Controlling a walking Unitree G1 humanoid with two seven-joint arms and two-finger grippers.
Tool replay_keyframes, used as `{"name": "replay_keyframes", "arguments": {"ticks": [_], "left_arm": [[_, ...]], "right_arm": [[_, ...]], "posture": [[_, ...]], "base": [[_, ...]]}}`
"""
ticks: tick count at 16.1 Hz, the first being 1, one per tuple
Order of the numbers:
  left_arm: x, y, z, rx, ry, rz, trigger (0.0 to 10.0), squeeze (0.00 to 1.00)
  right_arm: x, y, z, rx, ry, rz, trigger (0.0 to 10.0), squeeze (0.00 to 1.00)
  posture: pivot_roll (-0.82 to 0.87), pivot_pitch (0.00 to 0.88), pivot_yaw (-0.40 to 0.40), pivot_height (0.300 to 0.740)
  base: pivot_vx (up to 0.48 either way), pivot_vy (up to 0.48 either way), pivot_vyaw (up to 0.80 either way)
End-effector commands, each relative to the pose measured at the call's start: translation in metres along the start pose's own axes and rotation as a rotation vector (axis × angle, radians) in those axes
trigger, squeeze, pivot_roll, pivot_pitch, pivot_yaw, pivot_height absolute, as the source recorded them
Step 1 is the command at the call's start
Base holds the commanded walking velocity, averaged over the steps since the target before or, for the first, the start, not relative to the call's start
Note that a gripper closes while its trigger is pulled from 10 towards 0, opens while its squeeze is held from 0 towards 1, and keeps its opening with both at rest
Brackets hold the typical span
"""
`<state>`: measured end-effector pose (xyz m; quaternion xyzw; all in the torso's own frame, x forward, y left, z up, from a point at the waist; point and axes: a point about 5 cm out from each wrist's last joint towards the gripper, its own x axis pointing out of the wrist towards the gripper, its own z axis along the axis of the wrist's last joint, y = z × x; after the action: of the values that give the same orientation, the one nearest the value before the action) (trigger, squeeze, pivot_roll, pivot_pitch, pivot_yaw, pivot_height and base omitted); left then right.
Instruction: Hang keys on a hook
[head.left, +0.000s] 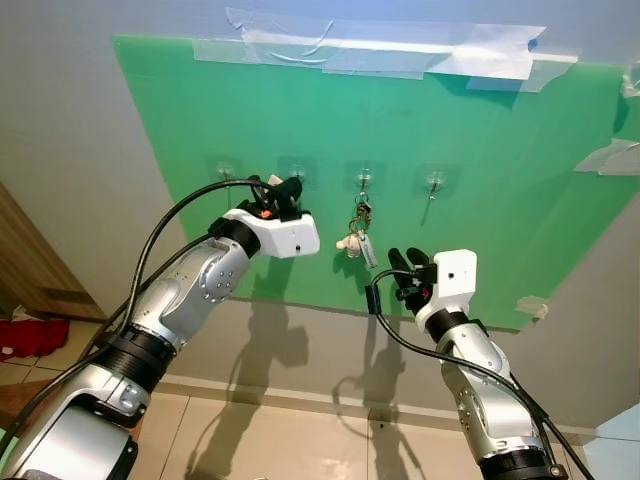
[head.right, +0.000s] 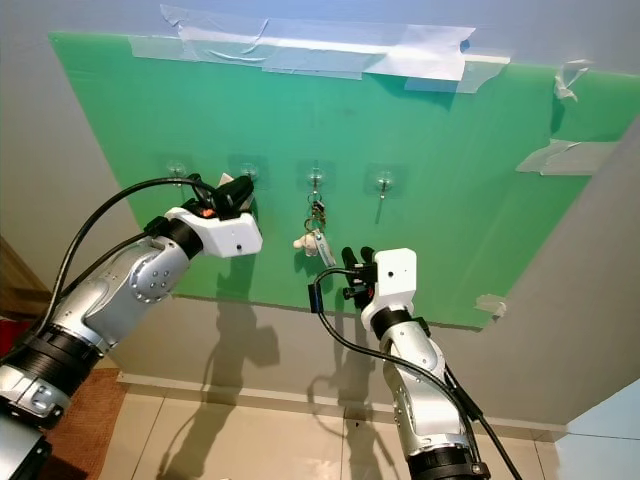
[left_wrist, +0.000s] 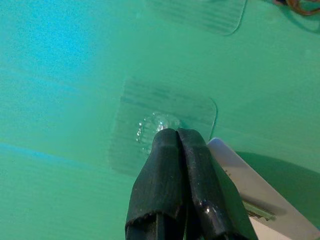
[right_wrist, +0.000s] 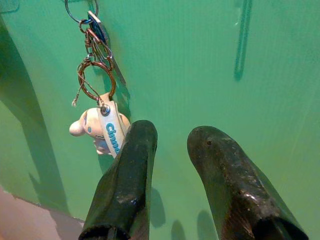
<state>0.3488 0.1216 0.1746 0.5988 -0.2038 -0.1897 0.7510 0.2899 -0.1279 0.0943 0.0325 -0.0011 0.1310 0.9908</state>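
Note:
A bunch of keys (head.left: 359, 232) with a white figure charm (right_wrist: 89, 129) and a white tag hangs from the third clear hook (head.left: 364, 180) on a green board (head.left: 480, 200). My right gripper (head.left: 405, 260) stands open just below and to the right of the keys, with nothing between its fingers (right_wrist: 127, 175). My left gripper (head.left: 288, 188) is raised to the second clear hook (left_wrist: 156, 125). Its fingers (left_wrist: 175, 165) are pressed shut, tips right at the hook. A flat white piece (left_wrist: 250, 192) lies beside them; I cannot tell what it is.
Two more clear hooks (head.left: 224, 172) (head.left: 434, 182) are stuck on the board, both bare. Tape strips (head.left: 380, 50) hold the board to the grey wall. A wooden door (head.left: 30, 270) stands at the left, with tiled floor (head.left: 300, 440) and something red (head.left: 25, 335) below.

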Motion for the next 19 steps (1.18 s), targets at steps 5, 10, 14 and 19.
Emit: {"name": "replay_keyframes", "arguments": {"ticks": [5,10,14,19], "left_arm": [[0.000,-0.015,0.010,0.030,-0.107,-0.061,0.0,0.00],[-0.001,-0.001,-0.007,-0.197,0.054,0.085,0.0,0.00],[0.000,0.007,-0.013,-0.411,0.109,0.167,0.0,0.00],[-0.003,0.023,-0.027,-0.654,0.207,0.323,0.0,0.00]], "right_arm": [[-0.002,0.002,-0.001,-0.007,0.014,0.011,10.0,0.00],[-0.003,0.001,-0.003,-0.014,0.021,0.017,10.0,0.00],[-0.004,0.001,-0.004,-0.018,0.023,0.018,10.0,0.00],[-0.004,0.001,-0.004,-0.018,0.027,0.022,10.0,0.00]], "posture": [[-0.08,0.000,0.013,0.740],[-0.08,0.000,0.012,0.740],[-0.08,0.000,0.012,0.740],[-0.08,0.000,0.013,0.740]], "base": [[0.000,0.000,0.00],[0.000,0.000,0.00],[0.000,0.000,0.00],[0.000,0.000,0.00]]}}
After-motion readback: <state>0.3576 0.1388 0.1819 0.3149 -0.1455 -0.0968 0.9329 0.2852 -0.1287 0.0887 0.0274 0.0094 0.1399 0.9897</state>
